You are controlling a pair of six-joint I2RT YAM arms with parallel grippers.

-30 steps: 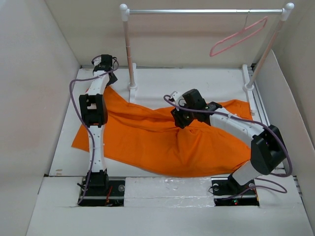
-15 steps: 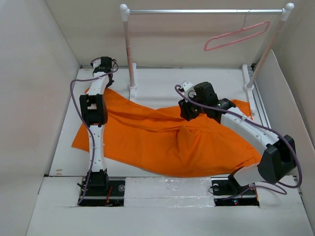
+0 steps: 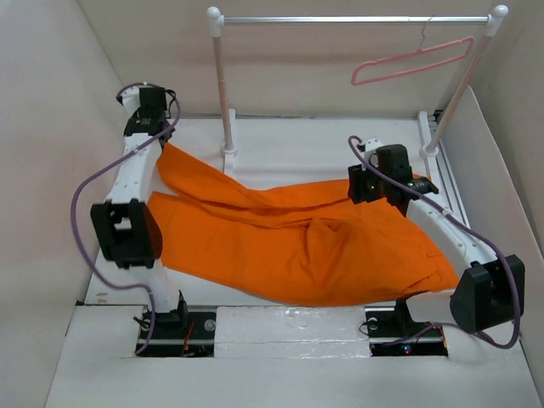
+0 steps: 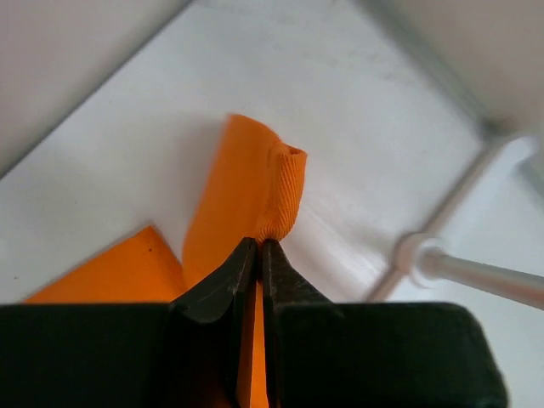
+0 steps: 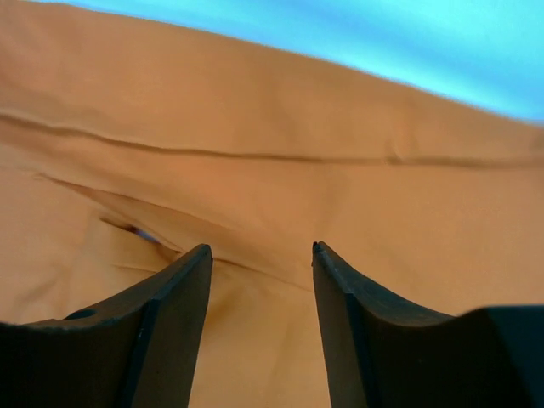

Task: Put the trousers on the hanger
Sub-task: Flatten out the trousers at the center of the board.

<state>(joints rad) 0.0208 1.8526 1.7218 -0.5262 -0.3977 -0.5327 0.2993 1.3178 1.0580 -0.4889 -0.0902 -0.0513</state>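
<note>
The orange trousers (image 3: pixel 289 242) lie spread across the white table, one end lifted at the far left. My left gripper (image 3: pixel 151 129) is shut on that end; the left wrist view shows a folded hem of the trousers (image 4: pixel 280 191) pinched at the tips of my left gripper (image 4: pixel 258 245). My right gripper (image 3: pixel 367 194) hangs over the right part of the cloth. In the right wrist view my right gripper (image 5: pixel 262 250) stands open just above the trousers (image 5: pixel 280 170), nothing between its fingers. The pale-pink hanger (image 3: pixel 412 61) hangs by its hook from the rail, far right.
A metal rail (image 3: pixel 353 19) on two white posts (image 3: pixel 223 85) spans the back of the table. The right post (image 3: pixel 459 85) slants down to a base by the right wall. Walls close in on the left and right sides.
My left gripper shut on the trousers' end and drew it up and to the far left. The right gripper opened wider and moved right and back. The hanger swung.
</note>
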